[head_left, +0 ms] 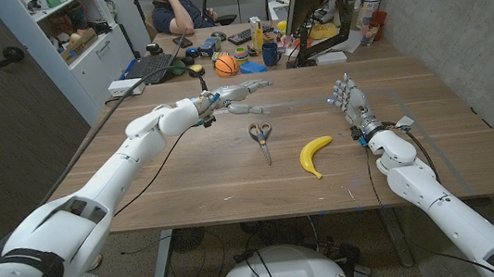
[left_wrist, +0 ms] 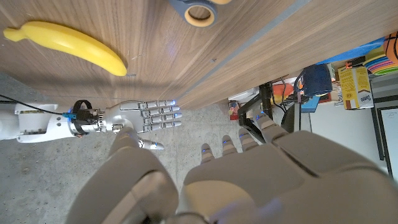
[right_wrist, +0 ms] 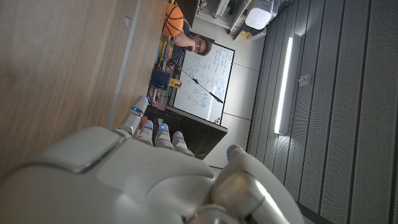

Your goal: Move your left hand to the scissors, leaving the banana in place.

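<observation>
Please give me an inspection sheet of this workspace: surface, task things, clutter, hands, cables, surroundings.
Surface: wooden table, tape line across it.
Job's things: scissors lie closed; banana beside them, apart.
Clutter: basketball, keyboard, small items at the far edge.
Hands: left hand open, above the table beyond the scissors; right hand open, holds nothing.
Cables: black cable under the left arm.
Surroundings: seated person, shelf unit.

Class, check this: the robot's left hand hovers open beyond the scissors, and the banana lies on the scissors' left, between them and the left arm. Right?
Not quite. In the head view the banana lies to the right of the scissors, towards the right hand. The left hand does hover open beyond the scissors.
</observation>
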`<state>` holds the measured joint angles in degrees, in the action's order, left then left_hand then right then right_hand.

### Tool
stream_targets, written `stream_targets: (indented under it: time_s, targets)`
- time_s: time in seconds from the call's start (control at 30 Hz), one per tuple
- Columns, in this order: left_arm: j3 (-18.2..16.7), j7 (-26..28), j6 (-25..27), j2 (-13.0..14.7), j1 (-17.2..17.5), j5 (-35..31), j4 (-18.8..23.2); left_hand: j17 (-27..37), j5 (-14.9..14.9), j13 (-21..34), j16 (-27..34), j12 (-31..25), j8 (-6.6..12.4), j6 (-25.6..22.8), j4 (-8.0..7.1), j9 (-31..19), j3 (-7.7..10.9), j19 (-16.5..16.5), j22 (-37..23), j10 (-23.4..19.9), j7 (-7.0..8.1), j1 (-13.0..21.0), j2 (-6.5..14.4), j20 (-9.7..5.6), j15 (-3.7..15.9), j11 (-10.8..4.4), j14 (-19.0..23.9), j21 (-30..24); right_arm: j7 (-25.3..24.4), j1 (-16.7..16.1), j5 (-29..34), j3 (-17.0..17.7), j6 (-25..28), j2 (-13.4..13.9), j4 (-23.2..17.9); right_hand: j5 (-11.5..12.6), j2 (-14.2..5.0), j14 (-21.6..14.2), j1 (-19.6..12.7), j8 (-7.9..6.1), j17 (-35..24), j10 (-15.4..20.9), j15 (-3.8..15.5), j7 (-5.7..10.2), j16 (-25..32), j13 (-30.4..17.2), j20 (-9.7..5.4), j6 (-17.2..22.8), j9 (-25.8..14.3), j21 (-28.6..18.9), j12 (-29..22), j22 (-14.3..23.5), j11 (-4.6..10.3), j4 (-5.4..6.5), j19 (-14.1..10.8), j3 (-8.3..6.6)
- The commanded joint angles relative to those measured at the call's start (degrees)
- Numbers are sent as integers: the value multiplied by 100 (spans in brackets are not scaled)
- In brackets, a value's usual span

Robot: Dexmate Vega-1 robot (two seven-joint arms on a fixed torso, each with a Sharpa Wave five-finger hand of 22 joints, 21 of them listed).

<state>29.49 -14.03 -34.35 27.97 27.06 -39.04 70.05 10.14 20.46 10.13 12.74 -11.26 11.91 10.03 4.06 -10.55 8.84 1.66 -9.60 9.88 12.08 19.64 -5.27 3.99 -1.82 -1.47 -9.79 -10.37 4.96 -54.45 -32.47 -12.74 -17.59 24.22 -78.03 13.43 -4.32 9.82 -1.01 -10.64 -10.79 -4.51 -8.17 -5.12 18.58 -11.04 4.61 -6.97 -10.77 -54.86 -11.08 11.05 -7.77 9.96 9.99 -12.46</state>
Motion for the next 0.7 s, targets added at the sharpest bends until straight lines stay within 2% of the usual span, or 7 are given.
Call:
stream_targets:
  time_s: [0.03,0.1,0.2,0.5,0.6,0.63,0.7]
  targets:
    - [165,-155,127,-47,-54,-172,-67,0,81,1,51,-69,111,940,80,-15,63,130,-11,473,36,194,119,-33,94,-65,-278,-41,8,-5,-7,-9,-62,15,2,44,-75,295,63,-35,-27,31,-12,-22,-17,-27,7,-29,-28,22,-16,19,-30,-15,842,40]
    - [185,-126,139,-42,-54,-221,-53,-4,111,0,71,-91,167,663,123,-19,84,218,-10,248,36,311,189,-33,124,-38,-152,-44,6,-10,-25,-7,-59,14,-1,45,-75,291,64,-35,-27,32,-12,-23,-16,-27,1,-30,-28,22,-16,19,-26,-15,842,43]
    - [209,-191,181,-34,-60,-239,-24,-7,142,0,94,-112,205,386,177,-19,98,300,-10,-26,41,435,238,-48,195,-101,5,-40,13,-14,-18,-13,-78,25,8,45,-75,292,64,-35,-27,36,-14,-23,-17,-27,-1,-30,-28,24,-18,19,-25,-14,844,49]
    - [286,-452,312,-38,-91,-233,-7,-14,172,-3,106,-75,295,-154,254,-15,117,508,-9,-261,31,608,296,-97,252,-98,209,-55,9,-11,-50,-13,-95,24,26,47,-74,288,67,-33,-27,44,-14,-25,-19,-27,4,-41,-27,30,-19,20,-26,-14,850,71]
    - [302,-464,369,-24,-80,-288,49,-19,183,-7,93,-98,293,-456,341,0,159,618,-7,-615,48,816,349,-112,294,-203,342,-41,21,-1,-46,-22,-113,23,54,48,-72,288,69,-34,-27,46,-19,-24,-21,-27,-1,-40,-27,32,-19,20,-29,-13,851,82]
    - [306,-474,388,-18,-75,-303,71,-20,185,-8,81,-76,265,-540,383,4,180,637,-8,-718,52,924,366,-126,289,-387,398,-26,24,-1,-56,-21,-107,22,55,48,-71,287,69,-34,-27,46,-16,-22,-21,-27,1,-41,-27,32,-19,20,-29,-13,849,84]
    - [317,-528,419,-11,-78,-312,101,-20,182,-9,94,-77,251,-606,400,5,184,685,-8,-818,50,979,366,-148,292,-465,486,-32,24,-1,-59,-21,-113,21,60,48,-70,289,70,-33,-27,45,-19,-29,-22,-27,5,-45,-27,35,-18,20,-24,-13,855,91]
